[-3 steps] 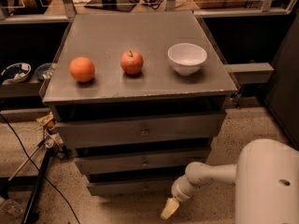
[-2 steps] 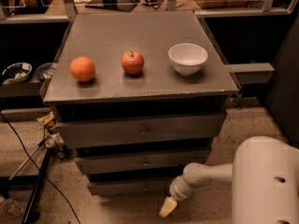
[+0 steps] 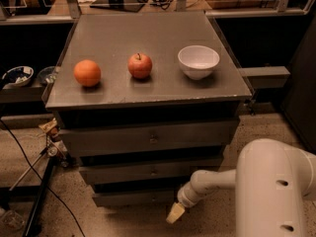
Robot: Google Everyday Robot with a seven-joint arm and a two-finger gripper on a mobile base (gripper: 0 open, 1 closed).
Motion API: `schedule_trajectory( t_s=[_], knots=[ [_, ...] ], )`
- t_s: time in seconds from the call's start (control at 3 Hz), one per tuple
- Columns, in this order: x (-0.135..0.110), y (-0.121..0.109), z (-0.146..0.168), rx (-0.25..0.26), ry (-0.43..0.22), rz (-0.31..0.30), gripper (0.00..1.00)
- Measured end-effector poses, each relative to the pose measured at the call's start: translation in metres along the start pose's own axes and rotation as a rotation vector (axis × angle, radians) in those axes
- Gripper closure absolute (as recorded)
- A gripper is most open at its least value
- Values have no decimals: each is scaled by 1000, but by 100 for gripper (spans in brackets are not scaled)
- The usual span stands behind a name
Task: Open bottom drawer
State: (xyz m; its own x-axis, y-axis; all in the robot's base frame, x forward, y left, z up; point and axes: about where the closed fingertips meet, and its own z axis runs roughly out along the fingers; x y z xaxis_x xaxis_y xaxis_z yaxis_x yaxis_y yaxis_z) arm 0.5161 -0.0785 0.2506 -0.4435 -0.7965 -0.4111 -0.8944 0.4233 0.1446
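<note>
The grey cabinet has three drawers. The bottom drawer [image 3: 133, 197] is the lowest and slimmest front, just above the floor, and looks pushed in; its knob is hard to make out. My gripper [image 3: 174, 214] is low in front of the cabinet, at the right end of the bottom drawer front and slightly below it. Its cream tip points down and to the left. The white arm [image 3: 217, 179] reaches in from the lower right. The gripper holds nothing that I can see.
On the cabinet top [image 3: 163, 31] sit an orange [image 3: 87, 72], a red apple [image 3: 140, 65] and a white bowl [image 3: 198, 61]. The middle drawer [image 3: 148, 171] and top drawer [image 3: 148, 138] are shut. Cables and a metal stand [image 3: 39, 181] lie on the floor at the left.
The gripper has moved slightly left, closer to the bottom drawer's right end. The drawers and the things on top have not moved.
</note>
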Motion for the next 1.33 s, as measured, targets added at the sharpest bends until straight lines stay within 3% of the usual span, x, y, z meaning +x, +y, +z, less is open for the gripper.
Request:
schedule_trajectory(
  t_s=[0.67, 1.33],
  knots=[
    [-24, -19, 5, 16, -42, -75, 0],
    [-22, -19, 34, -34, -26, -81, 0]
  ],
)
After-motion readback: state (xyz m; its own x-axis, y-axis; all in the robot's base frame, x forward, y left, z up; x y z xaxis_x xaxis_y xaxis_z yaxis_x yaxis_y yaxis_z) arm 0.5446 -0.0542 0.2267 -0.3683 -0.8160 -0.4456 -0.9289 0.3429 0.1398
